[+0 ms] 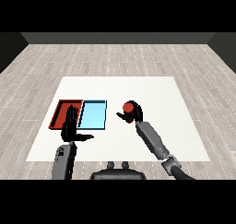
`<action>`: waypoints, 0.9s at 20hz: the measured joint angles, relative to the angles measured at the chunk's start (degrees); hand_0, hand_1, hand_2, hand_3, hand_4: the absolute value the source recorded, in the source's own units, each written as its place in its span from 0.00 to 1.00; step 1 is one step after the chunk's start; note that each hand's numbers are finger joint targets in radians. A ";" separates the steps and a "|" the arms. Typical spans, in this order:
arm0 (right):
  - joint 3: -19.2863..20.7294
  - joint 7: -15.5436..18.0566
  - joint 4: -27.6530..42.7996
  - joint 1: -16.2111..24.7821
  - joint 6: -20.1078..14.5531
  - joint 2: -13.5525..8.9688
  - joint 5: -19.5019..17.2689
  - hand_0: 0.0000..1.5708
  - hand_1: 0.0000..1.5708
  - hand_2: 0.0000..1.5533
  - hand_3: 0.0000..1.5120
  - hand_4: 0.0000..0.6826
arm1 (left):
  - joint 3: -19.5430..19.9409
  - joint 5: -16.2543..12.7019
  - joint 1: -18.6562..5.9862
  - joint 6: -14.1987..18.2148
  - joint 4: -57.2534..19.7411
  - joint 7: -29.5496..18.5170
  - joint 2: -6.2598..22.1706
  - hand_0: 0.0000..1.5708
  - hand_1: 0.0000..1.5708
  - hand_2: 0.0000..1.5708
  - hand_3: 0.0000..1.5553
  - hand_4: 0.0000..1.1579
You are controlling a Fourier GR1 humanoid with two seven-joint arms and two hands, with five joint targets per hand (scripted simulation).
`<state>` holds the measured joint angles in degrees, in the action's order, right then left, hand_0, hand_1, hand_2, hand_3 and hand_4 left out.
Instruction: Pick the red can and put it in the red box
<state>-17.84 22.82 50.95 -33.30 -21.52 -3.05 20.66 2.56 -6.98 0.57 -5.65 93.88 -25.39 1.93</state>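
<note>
right robot hand (134,114) curls round the cylindrical red can (128,108); left robot hand (70,125) flat, fingers straight.

white table (152,87) | red tray (59,109), light blue tray (93,115) touching

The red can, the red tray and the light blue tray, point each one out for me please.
Red can (128,107): head view, on its visible top, inside the right hand.
Red tray (61,109): head view, on its floor above the left hand.
Light blue tray (93,114): head view, on the middle of its floor.
</note>
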 measured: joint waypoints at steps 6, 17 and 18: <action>-0.30 -2.33 14.95 4.70 -0.41 -3.05 -1.43 0.95 0.95 0.93 0.92 0.92 | -4.28 1.23 -0.07 0.52 4.53 4.90 -0.98 0.00 0.00 0.00 0.00 0.00; -0.59 -7.56 26.00 5.88 -4.11 0.85 -9.13 0.92 0.92 0.91 0.91 0.91 | -14.31 5.74 -2.87 6.94 6.32 12.89 -1.82 0.00 0.00 0.00 0.00 0.00; -0.34 -7.51 27.14 6.83 -3.61 0.44 -9.28 0.92 0.92 0.91 0.91 0.93 | -15.47 6.10 -4.13 8.24 5.71 13.85 -1.84 0.00 0.00 0.00 0.00 0.00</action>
<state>-18.19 15.31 78.09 -26.47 -25.13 -2.61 11.38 -12.92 -0.88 -3.56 2.59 99.59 -11.54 0.08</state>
